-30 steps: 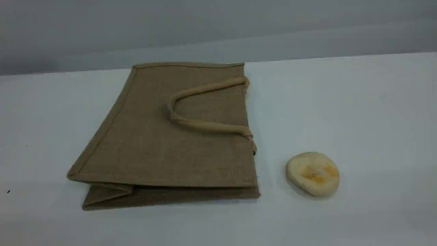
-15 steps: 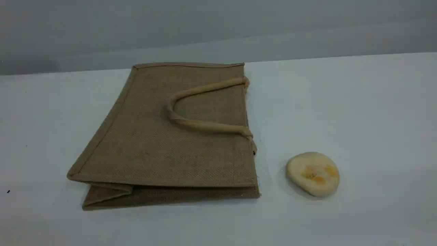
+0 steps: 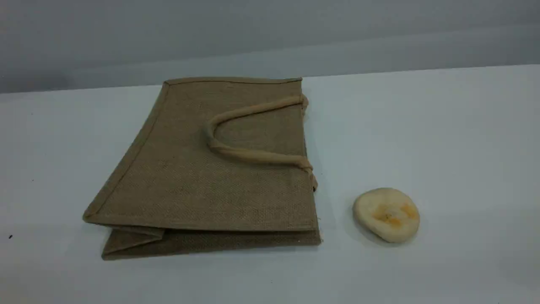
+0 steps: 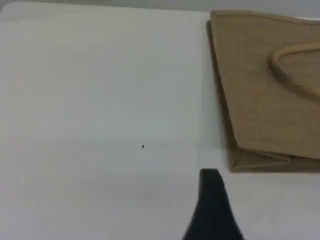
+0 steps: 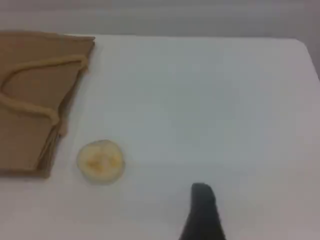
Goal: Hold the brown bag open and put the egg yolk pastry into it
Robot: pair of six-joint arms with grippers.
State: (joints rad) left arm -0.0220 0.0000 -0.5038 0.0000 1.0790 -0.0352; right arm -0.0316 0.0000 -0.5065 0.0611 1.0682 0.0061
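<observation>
The brown bag (image 3: 190,185) lies flat and closed on the white table, its mouth edge facing right, and its loop handle (image 3: 253,156) rests on the top panel. The egg yolk pastry (image 3: 386,214) sits on the table a short way right of the bag's mouth. Neither arm appears in the scene view. In the left wrist view, one dark fingertip (image 4: 210,180) hovers over bare table left of the bag (image 4: 260,85). The right wrist view shows one dark fingertip (image 5: 201,196) over bare table, right of the pastry (image 5: 100,160) and bag (image 5: 30,135). Nothing is held by either gripper.
The white table (image 3: 443,135) ends at a far edge in front of a grey wall. Its rounded right corner (image 5: 302,44) shows in the right wrist view. A tiny dark speck (image 4: 142,146) lies on the table left of the bag.
</observation>
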